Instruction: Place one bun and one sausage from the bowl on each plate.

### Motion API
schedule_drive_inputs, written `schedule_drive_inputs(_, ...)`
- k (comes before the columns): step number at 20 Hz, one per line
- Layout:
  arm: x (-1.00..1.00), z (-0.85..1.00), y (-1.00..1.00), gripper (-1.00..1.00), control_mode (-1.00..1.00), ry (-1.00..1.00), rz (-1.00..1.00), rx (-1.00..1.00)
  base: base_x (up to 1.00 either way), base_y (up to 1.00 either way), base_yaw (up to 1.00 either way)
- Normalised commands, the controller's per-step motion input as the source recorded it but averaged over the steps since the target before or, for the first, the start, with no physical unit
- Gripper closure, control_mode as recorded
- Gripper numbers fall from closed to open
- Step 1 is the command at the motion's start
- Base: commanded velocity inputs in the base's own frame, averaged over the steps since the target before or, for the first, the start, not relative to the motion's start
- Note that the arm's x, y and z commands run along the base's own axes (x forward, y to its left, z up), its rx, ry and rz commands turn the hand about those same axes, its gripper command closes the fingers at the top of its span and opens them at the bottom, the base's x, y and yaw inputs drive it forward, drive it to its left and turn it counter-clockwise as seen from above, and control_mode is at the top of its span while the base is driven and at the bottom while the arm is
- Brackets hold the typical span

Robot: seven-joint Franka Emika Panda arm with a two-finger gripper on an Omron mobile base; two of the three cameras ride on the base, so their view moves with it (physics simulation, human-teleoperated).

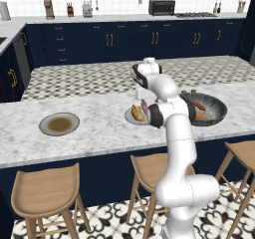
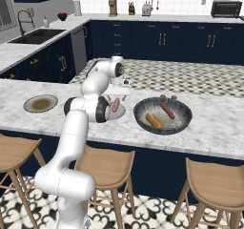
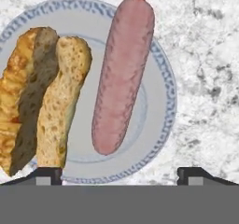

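Sausage (image 3: 122, 73) lies beside bun (image 3: 44, 97) on light grey plate (image 3: 158, 125); smooth, round, roll-prone: grasp mid-length. Gripper (image 3: 121, 174) directly above, jaws apart, empty.

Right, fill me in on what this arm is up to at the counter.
The gripper hangs open just above the light grey plate, which already carries a bun and a sausage lying side by side. It holds nothing. The dark bowl beside that plate has one more bun and one more sausage in it, and the brown-centred plate farther along the counter has no food on it yet.
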Motion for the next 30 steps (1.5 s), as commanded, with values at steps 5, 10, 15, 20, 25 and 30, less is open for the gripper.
schedule_drive_inputs(5,-0.9,0.33,-0.87,-1.0,-1.0,-0.03,0.05,-0.01,0.0,0.0,0.0)
schedule_drive_inputs(10,-1.0,0.09,-0.62,-1.0,-1.0,-0.12,0.13,0.0,0.0,0.0,0.0)
schedule_drive_inputs(15,-1.0,0.07,-0.44,-1.0,-1.0,-0.22,0.3,0.03,0.0,0.0,0.0)
schedule_drive_inputs(20,-0.72,0.22,-0.74,-1.0,-1.0,-0.07,0.22,0.1,0.0,0.0,0.0)
schedule_drive_inputs(25,0.0,0.0,-0.94,-1.0,-1.0,0.0,0.0,0.44,0.0,0.0,0.0)
schedule_drive_inputs(30,0.31,0.32,-0.69,-1.0,-1.0,-0.02,-0.11,0.39,0.0,0.0,0.0)
